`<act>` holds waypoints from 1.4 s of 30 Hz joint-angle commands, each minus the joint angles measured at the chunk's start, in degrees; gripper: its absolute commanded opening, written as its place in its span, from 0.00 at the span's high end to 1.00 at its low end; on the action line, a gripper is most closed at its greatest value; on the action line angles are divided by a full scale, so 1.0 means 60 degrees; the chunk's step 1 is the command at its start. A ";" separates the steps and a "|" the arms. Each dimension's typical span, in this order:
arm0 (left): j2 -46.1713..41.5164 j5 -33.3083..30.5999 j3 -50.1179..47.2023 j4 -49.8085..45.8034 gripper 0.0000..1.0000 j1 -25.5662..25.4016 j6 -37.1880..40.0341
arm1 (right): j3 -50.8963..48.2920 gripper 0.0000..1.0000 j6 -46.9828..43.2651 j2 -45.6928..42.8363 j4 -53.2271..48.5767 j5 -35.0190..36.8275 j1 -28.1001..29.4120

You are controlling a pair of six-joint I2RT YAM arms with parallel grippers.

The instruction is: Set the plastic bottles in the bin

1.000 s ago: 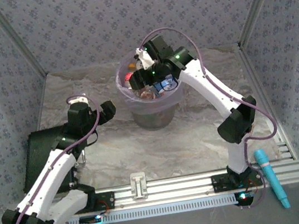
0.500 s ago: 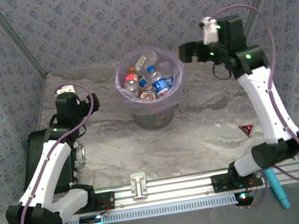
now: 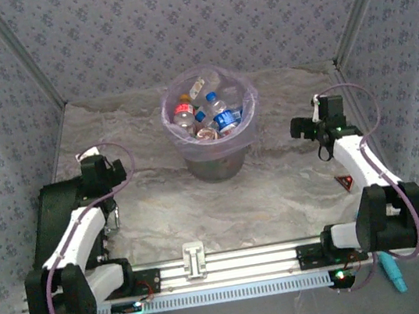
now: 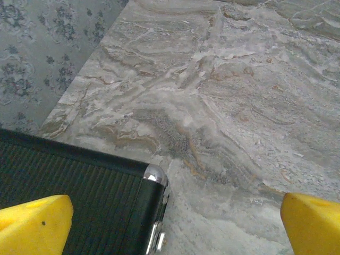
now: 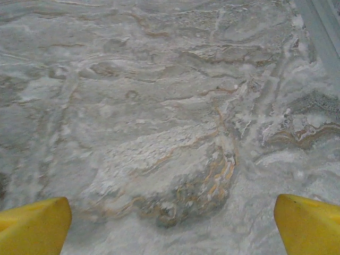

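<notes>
Marble table (image 3: pixel 161 204). Bin (image 3: pixel 212 164) far centre, upright; bottles (image 3: pixel 223 118) piled inside (lower ones hidden, count unclear). Black case (image 3: pixel 51 216) at left edge, partly under left arm. Left gripper (image 4: pixel 172 226) released, over case corner. Right gripper (image 5: pixel 170 226) released, over table; fingertips cropped. Teal tool (image 3: pixel 395 275) half hidden by right arm.
</notes>
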 commanded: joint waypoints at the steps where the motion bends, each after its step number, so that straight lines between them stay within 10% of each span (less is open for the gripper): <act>1: 0.0621 0.0060 -0.0352 0.2293 0.00 0.0082 0.0689 | -0.0887 0.00 -0.0344 0.0307 0.3033 0.0783 0.0100; 28: 0.3409 0.2435 -0.0848 0.6174 0.00 0.0972 0.0701 | -0.4445 0.00 -0.1349 0.2176 1.0359 0.0813 0.0681; 42: 0.4103 0.2203 -0.1352 0.7712 0.00 0.0497 0.1254 | -0.4189 0.00 -0.1099 0.1984 0.9506 0.0421 0.0381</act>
